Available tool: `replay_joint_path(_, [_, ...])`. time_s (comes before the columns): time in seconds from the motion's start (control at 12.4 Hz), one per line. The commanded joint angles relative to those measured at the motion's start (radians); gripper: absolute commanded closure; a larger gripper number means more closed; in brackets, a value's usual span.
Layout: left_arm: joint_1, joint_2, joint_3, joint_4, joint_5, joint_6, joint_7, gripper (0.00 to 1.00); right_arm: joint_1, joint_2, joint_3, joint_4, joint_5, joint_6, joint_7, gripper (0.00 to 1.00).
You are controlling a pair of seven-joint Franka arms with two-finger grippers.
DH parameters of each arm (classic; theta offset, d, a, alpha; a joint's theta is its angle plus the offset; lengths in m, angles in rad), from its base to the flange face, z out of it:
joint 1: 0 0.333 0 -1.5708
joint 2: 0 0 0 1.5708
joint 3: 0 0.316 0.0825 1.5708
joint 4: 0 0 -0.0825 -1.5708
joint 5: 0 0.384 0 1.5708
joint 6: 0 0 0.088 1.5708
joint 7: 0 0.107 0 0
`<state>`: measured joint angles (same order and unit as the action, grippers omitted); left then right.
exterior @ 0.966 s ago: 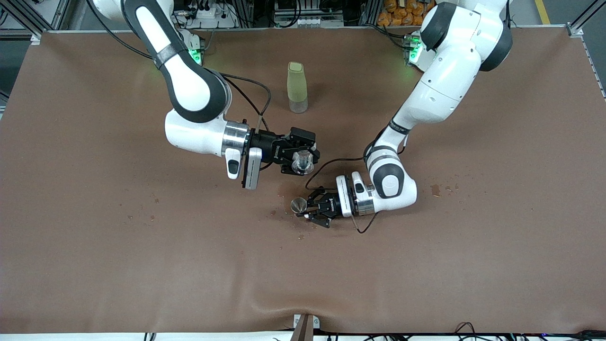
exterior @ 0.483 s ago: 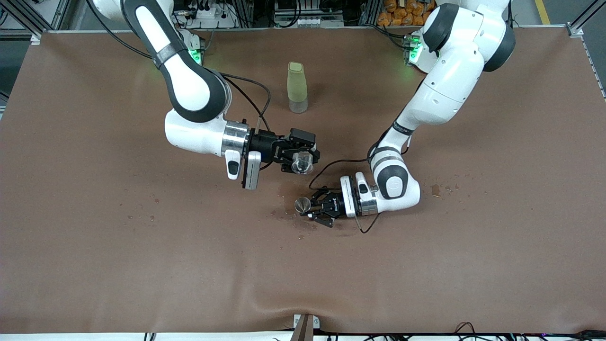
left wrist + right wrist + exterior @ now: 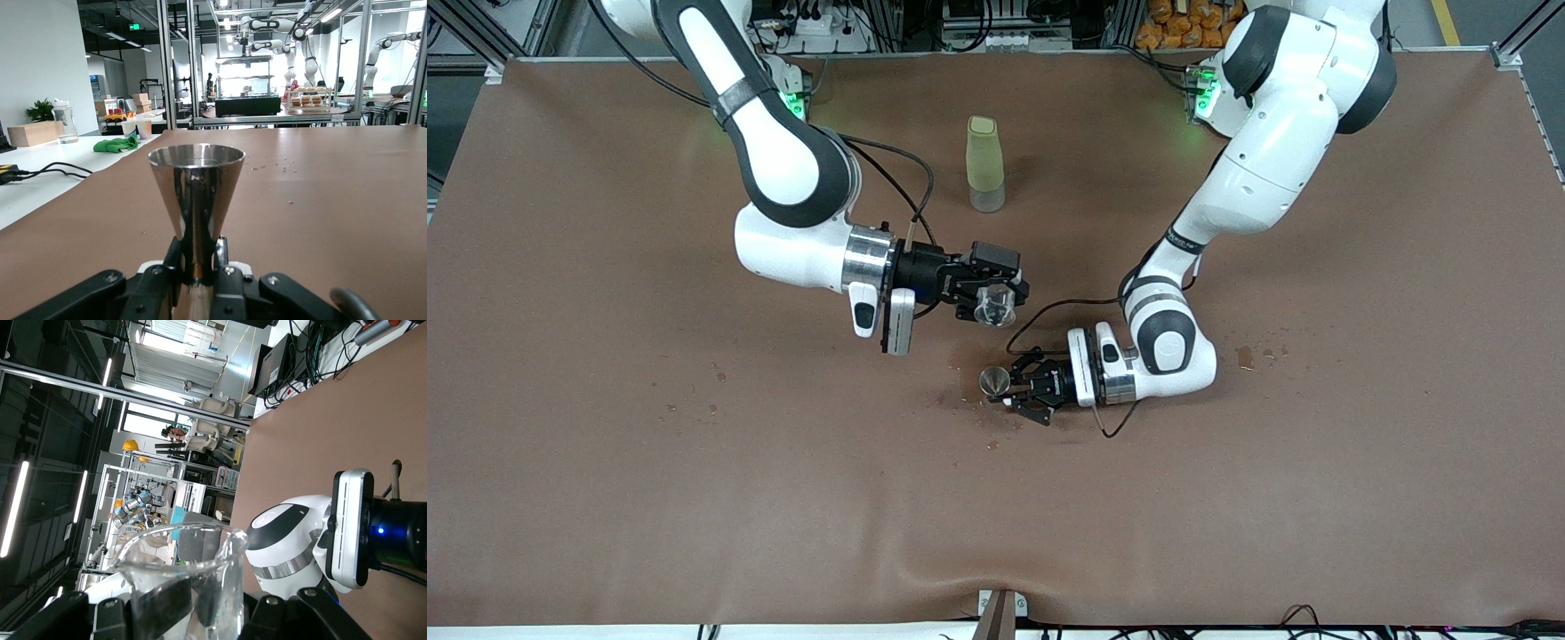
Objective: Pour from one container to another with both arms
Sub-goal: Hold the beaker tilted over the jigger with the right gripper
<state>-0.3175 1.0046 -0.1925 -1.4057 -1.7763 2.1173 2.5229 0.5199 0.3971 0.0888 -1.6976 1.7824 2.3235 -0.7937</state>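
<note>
My right gripper [image 3: 996,298] is shut on the tiny clear glass cup [image 3: 994,305], holding it tipped on its side in the air over the middle of the table. In the right wrist view the cup [image 3: 183,577] fills the space between the black fingers [image 3: 160,603]. My left gripper [image 3: 1009,384] is shut on the waist of the small silvery metal jigger [image 3: 993,381], held upright low over the table, nearer the front camera than the cup. The left wrist view shows the jigger [image 3: 195,193] standing upright between the fingers [image 3: 221,250].
A tall pale-green bottle [image 3: 984,163] with a clear base stands upright on the brown table cover [image 3: 694,498], toward the robots' bases. Small dark wet spots [image 3: 1249,356] and specks mark the cover around the left arm and under the jigger.
The left gripper with the jigger has shifted slightly toward the left arm's end of the table. The cup in the right gripper has tipped a little more.
</note>
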Motion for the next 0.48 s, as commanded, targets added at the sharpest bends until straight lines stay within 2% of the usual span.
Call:
replay_joint_path(0.0, [0.02, -0.044, -0.005, -0.048, 0.035, -0.02, 0.005, 1.0, 0.012, -0.023, -0.008, -0.008, 0.018, 0.002, 0.037, 1.0])
replay_joint_path(0.4, [0.02, -0.046, -0.008, -0.053, 0.034, -0.023, 0.002, 1.0, 0.019, -0.021, -0.008, -0.005, 0.018, 0.001, 0.088, 1.0])
